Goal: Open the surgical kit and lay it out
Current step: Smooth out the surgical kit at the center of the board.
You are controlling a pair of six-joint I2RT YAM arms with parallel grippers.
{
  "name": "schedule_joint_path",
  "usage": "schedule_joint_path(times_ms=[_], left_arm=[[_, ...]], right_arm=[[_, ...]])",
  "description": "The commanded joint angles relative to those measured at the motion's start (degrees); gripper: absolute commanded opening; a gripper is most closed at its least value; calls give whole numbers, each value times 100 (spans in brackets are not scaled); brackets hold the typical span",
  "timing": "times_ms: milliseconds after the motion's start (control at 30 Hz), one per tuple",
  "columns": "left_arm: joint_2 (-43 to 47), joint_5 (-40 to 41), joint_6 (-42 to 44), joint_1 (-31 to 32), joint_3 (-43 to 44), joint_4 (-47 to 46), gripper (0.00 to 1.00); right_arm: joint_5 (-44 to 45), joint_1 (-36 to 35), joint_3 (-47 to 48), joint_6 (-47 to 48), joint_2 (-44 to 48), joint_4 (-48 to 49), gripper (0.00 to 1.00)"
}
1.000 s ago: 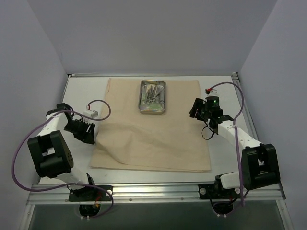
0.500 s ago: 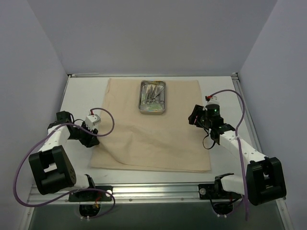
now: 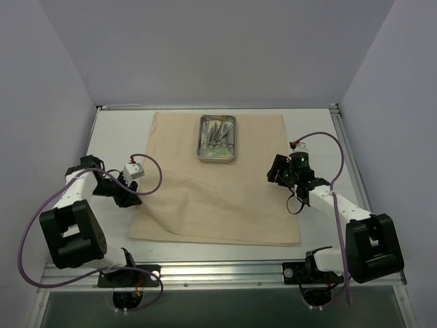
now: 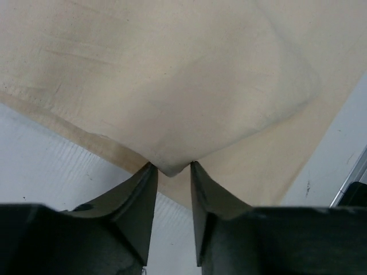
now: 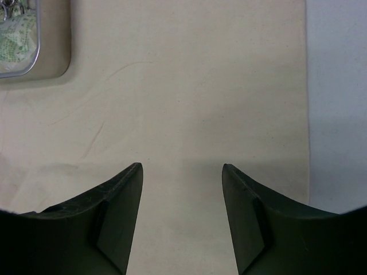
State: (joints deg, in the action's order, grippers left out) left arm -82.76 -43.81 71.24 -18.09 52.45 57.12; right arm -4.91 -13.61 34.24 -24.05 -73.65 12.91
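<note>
Left tool [image 4: 172, 169]: I see it closing on the beige cloth wrap [image 4: 172, 80] (edge fold).
Right tool [image 5: 182, 169]: spread open above wrap.

Overhead plus wrist close-ups of cloth [image 3: 218, 184]

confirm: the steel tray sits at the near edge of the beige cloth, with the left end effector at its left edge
No, the rectangular shiny steel tray sits at the far edge of the beige cloth, per the top external view; the rest holds.
</note>
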Motion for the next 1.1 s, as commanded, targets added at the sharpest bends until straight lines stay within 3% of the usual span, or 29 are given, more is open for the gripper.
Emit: schedule_joint_path(times_ms=[0, 200, 367, 533, 700, 833, 967, 1067], left_arm=[[-363, -268, 109, 51, 449, 307, 33], [-443, -75, -163, 60, 741, 781, 3], [-276, 13, -856, 130, 1206, 1222, 2], [-442, 478, -1683, 384, 1733, 1442, 2], [-785, 1471, -2597, 789, 1515, 661, 2], [-1215, 1121, -3088, 859, 1795, 309, 2], [-1672, 1006, -3371, 921, 2103, -16, 2], [-1831, 980, -3415, 921, 2200, -78, 2]], right_arm=[[157, -63, -66, -55, -71, 221, 53], [218, -151, -31, -161, -203, 274, 53], [532, -563, 109, -354, -387, 379, 51], [1070, -1653, 302, -574, -501, 826, 50], [1440, -2733, 863, -549, -949, 1081, 50], [573, -3569, 1374, -137, -1816, 2256, 50], [131, -4376, 1998, 374, -2653, 2681, 54], [-70, -4519, 2297, 323, -3304, 3182, 55]])
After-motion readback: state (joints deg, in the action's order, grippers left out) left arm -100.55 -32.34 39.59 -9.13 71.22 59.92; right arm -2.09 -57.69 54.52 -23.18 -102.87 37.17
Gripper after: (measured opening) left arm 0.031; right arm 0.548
